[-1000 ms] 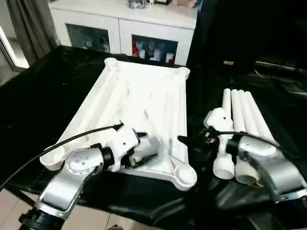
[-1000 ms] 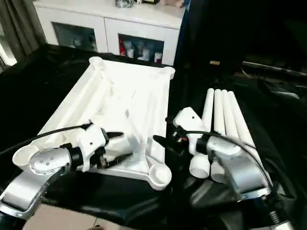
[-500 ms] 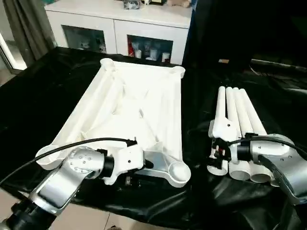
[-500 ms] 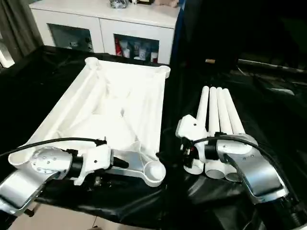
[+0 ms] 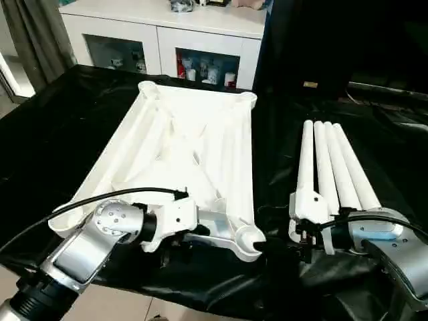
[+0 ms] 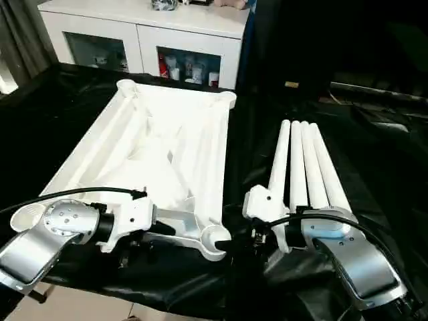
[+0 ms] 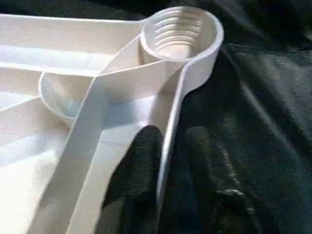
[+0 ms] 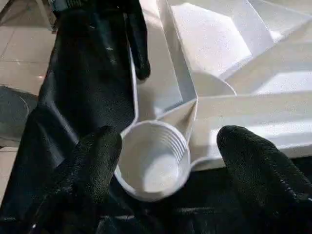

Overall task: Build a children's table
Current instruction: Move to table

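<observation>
Four long white tapered plastic legs [image 5: 331, 170] lie side by side on the right of the black-draped desk [image 5: 60, 127], none yet fitted. The white rectangular plastic table top [image 5: 187, 154] lies ribbed underside up at centre-left, running from near to far, with a white glass-door cabinet [image 5: 167, 40] behind it.

Left gripper [image 7: 168, 146]: fingers [image 7: 141, 161] nearly closed astride the thin near rim of the top, one inside and one outside. Whether they already pinch it I cannot tell.

Right gripper [image 8: 168, 161]: fingers [image 8: 95, 161] spread wide either side of the round near-right corner socket [image 8: 153, 161], holding nothing.

Step, as I judge it: securing the top at its near edge before any leg goes in. Next move likely calls for the left fingers to finish clamping the rim, while the right gripper either closes on the socket or goes for a leg.

Versus a second ago: both arms have drawn back from over the top and the legs to the near edge. The left fingers have narrowed a good deal; the right fingers stay equally wide. The camera has also tilted slightly.
</observation>
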Robot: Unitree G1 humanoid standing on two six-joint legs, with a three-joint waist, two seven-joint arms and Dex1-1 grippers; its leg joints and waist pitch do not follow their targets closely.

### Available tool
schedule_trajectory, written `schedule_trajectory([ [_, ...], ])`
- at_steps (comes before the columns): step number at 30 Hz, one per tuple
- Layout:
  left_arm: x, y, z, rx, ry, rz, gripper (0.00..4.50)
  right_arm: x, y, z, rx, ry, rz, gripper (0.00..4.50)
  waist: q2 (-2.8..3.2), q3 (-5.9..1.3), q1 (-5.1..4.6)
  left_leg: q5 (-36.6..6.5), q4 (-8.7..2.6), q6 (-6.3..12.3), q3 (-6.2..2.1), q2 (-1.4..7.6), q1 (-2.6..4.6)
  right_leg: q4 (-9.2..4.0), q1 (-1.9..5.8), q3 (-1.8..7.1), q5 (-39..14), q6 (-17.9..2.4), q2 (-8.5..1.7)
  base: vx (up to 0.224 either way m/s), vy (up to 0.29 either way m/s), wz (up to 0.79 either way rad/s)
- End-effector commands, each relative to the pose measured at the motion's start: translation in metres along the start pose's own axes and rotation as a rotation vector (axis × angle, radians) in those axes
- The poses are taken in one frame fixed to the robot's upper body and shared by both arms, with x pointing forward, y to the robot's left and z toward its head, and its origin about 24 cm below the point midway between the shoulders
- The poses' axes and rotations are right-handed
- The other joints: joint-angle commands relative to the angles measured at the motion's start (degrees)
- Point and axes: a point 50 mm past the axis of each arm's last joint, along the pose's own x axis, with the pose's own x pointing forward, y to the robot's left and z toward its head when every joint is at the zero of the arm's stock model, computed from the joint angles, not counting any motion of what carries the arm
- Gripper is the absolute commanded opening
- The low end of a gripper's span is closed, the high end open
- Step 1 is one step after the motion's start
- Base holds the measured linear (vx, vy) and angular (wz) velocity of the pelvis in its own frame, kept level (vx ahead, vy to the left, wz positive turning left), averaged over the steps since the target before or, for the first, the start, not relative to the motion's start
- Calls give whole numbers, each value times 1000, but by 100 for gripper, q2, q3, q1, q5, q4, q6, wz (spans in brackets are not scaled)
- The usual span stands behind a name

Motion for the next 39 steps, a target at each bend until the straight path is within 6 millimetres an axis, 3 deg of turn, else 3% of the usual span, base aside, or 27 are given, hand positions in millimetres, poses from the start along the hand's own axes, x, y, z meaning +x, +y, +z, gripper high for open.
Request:
schedule_trajectory([
  [1,0,2,-1,10,21,-6,79,-2,3,4,0,-10,11,355,15,-257,-9,-884,-484,120,-124,346,24,-511,185,319,-437,-1165,-475,0,0,0],
  [2,0,6,-4,12,31,-7,67,-2,5,5,-3,-13,20,355,41,-254,-4,-858,-485,138,-127,342,25,-517,180,319,-392,-1159,-471,0,0,0],
  [6,1,9,-9,23,60,-13,53,-1,6,4,-9,-5,26,355,37,-262,5,-871,-490,120,-124,349,35,-519,180,320,-317,-1181,-475,0,0,0],
  [7,1,10,-11,31,78,-22,41,-1,7,3,-10,-1,29,355,75,-264,3,-888,-493,90,-132,351,27,-499,192,314,-270,-1212,-484,0,0,0],
  [16,-4,18,-15,-7,79,-11,5,-3,4,4,-14,-1,-3,355,27,-265,-103,-838,-489,128,-129,337,7,-506,216,310,-209,-1275,-488,0,0,0],
  [17,-8,20,-19,-19,83,12,5,-3,3,4,-13,-2,-13,355,-3,-260,-108,-820,-486,156,-123,332,-1,-515,222,312,-269,-1275,-494,0,0,0],
  [23,-36,27,-37,-40,133,88,5,-3,-3,3,-17,-4,-38,355,-23,-234,-153,-1010,-516,126,-133,336,-2,-557,199,302,-819,-1164,-489,0,0,0],
  [28,-59,36,-46,-32,187,139,5,-4,-9,2,-28,3,-53,355,-6,-243,-217,-926,-513,125,-135,323,-9,-547,194,295,-785,-1137,-488,0,0,0],
  [33,-69,45,-43,-10,176,174,5,-4,-13,3,-35,2,-70,355,29,-275,-165,-599,-485,243,-105,336,34,-464,191,296,180,-1399,-473,0,0,0],
  [39,-67,51,-34,81,107,183,5,-3,-17,3,-43,-8,-92,355,51,-255,-85,-899,-516,105,-106,361,56,-499,189,306,-208,-1407,-506,0,0,0],
])
